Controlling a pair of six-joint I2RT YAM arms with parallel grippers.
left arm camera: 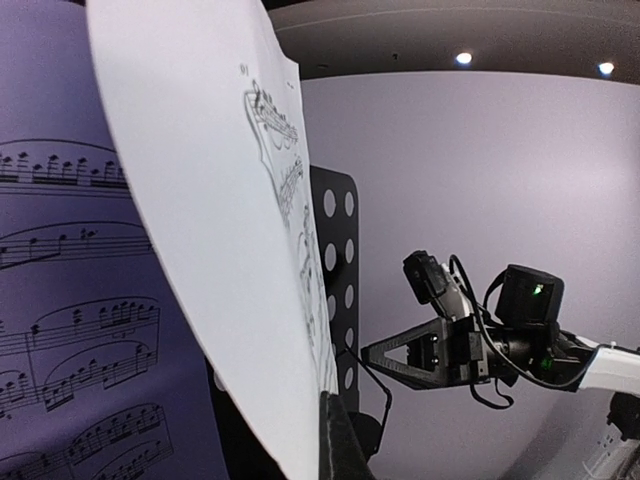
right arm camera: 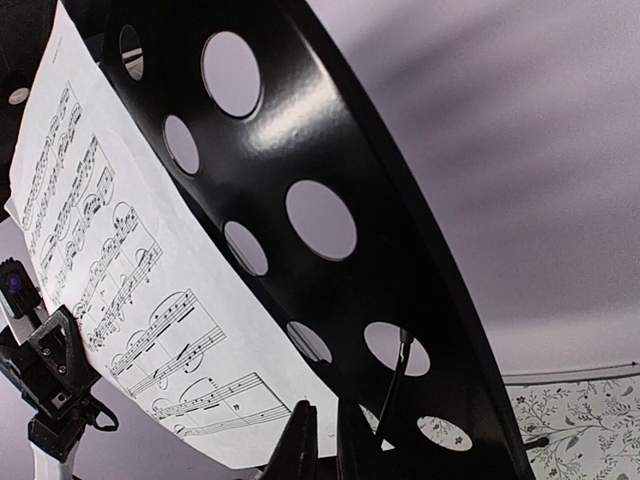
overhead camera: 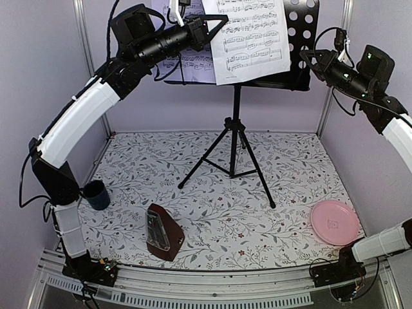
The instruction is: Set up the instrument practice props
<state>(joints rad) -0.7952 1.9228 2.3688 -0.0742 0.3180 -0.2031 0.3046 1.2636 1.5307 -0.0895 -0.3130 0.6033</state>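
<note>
The black tripod music stand (overhead camera: 235, 138) stands at the back middle, its perforated desk (overhead camera: 302, 32) at the top. One white sheet of music (overhead camera: 251, 38) leans on the desk; a second sheet (overhead camera: 190, 63) sits in shadow to its left. My left gripper (overhead camera: 214, 27) is shut on the white sheet's left edge; in the left wrist view the sheet (left arm camera: 200, 200) runs down to my finger (left arm camera: 340, 440). My right gripper (overhead camera: 304, 61) is shut at the desk's lower right edge (right arm camera: 330, 150), just beside the sheet's corner (right arm camera: 230, 400). The dark-red metronome (overhead camera: 162, 232) stands at the front left.
A dark blue mug (overhead camera: 96, 194) stands at the left by my left arm. A pink plate (overhead camera: 335, 222) lies at the front right. The tripod legs (overhead camera: 257, 170) spread over the middle of the floral mat. Purple walls close in the back and sides.
</note>
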